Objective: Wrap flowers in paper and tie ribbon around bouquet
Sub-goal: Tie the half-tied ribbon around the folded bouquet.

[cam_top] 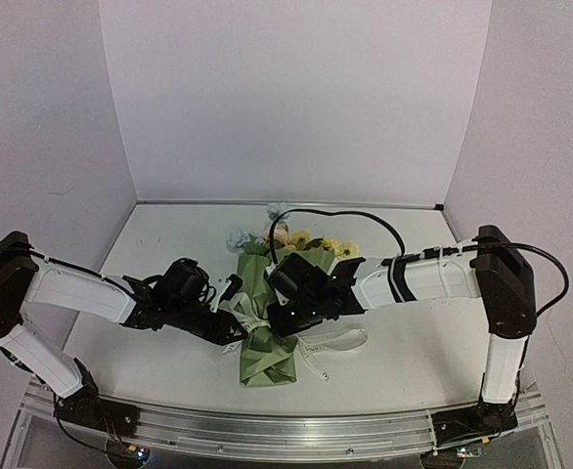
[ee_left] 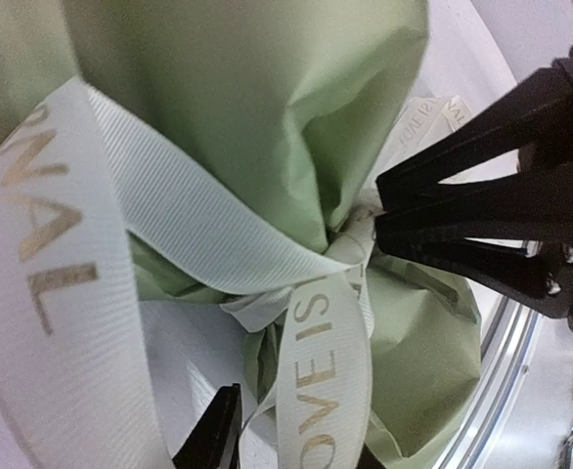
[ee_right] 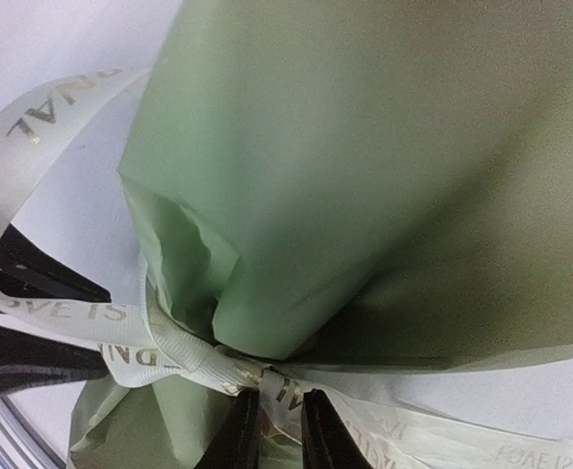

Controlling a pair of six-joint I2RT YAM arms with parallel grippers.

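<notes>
The bouquet point(cam_top: 267, 337) lies at the table's middle, a cone of olive-green paper point(cam_top: 269, 363) with the flowers point(cam_top: 301, 239) at its far end. A cream ribbon point(cam_top: 330, 342) with gold lettering is knotted round its waist. My left gripper point(cam_top: 230, 330) is at the waist's left side. In the left wrist view its jaws point(ee_left: 291, 454) stand apart, a ribbon point(ee_left: 326, 371) tail between them, clear of the left finger. My right gripper point(cam_top: 285, 315) is at the waist's right side. Its fingertips point(ee_right: 280, 420) show a narrow gap at the knot, ribbon point(ee_right: 169, 347) lying across it.
A black cable point(cam_top: 365, 217) on my right arm arches above the flowers. An aluminium rail point(cam_top: 286, 430) runs along the near edge by the arm bases. White walls close in the back and both sides. Loose ribbon tails trail right of the bouquet.
</notes>
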